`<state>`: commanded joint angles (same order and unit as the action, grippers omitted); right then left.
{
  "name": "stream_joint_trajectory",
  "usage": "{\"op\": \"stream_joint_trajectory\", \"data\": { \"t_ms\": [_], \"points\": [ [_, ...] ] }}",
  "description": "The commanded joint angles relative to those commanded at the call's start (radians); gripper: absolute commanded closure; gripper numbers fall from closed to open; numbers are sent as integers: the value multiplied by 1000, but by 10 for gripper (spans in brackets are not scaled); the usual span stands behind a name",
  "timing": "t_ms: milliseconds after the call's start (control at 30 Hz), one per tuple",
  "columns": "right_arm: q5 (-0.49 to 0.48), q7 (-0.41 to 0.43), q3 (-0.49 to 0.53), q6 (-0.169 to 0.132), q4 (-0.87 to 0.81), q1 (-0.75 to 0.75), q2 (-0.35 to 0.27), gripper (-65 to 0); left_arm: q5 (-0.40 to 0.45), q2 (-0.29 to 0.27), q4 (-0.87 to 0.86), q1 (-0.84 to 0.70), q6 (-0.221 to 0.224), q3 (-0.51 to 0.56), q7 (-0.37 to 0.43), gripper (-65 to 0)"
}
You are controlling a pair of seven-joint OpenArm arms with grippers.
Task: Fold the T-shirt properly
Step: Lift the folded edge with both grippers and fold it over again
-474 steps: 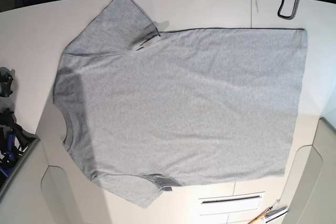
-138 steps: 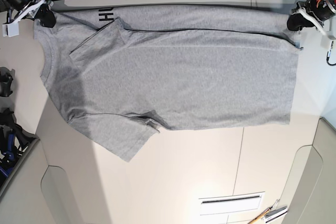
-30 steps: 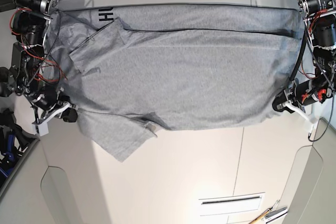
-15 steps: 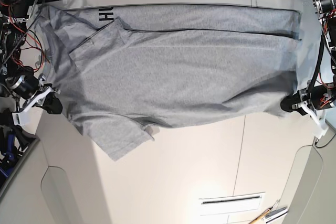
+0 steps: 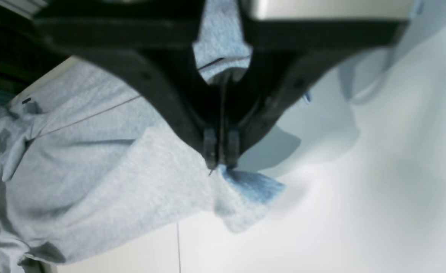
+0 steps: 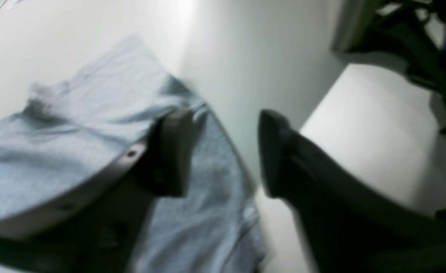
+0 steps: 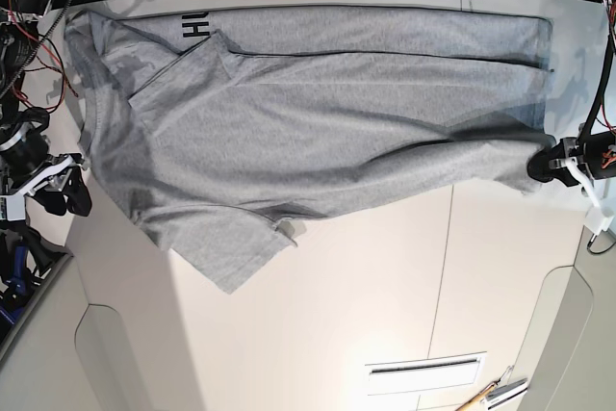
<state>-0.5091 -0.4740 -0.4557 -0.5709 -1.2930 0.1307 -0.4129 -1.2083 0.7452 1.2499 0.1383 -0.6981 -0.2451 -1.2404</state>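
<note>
Nearest me in the base view the white bench (image 7: 318,324) lies bare apart from a slotted plate (image 7: 423,371) and a small tool (image 7: 491,394) at the near edge, so I have plenty of open room on that side. Beyond it the T-shirt (image 7: 318,132) lies flat across the far half of the bench, neck to the left, hem to the right, its far strip already folded over with black lettering (image 7: 195,28) showing near the far left. One sleeve (image 7: 231,247) sticks out toward me. My left end effector (image 7: 551,166), on the right of that view, is clamped on the near hem corner; its wrist view shows the jaws together with cloth pinched between them. My right end effector (image 6: 223,151), at the left by the shoulder, has its jaws apart and nothing between them, the shoulder edge lying just beside one finger (image 6: 171,151). I judge I'm at the second lengthwise fold with only one corner held. Next I need the right side to close on the shoulder edge, then lift both corners together and carry them toward the far edge, which leaves little spare margin.
</note>
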Motion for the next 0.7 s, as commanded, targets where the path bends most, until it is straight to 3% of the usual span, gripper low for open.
{"op": "stream_joint_trajectory", "data": {
  "t_ms": [267, 467, 700],
  "points": [
    [9, 26, 52, -20, 430, 263, -2, -345, 0, 0, 0, -3, 0, 0, 2, 0],
    [39, 55, 198, -19, 468, 276, 32, -345, 4, 0, 0, -3, 0, 0, 10, 0],
    [37, 39, 237, -21, 469, 276, 102, -343, 0, 0, 0, -3, 0, 0, 10, 0]
  ]
}}
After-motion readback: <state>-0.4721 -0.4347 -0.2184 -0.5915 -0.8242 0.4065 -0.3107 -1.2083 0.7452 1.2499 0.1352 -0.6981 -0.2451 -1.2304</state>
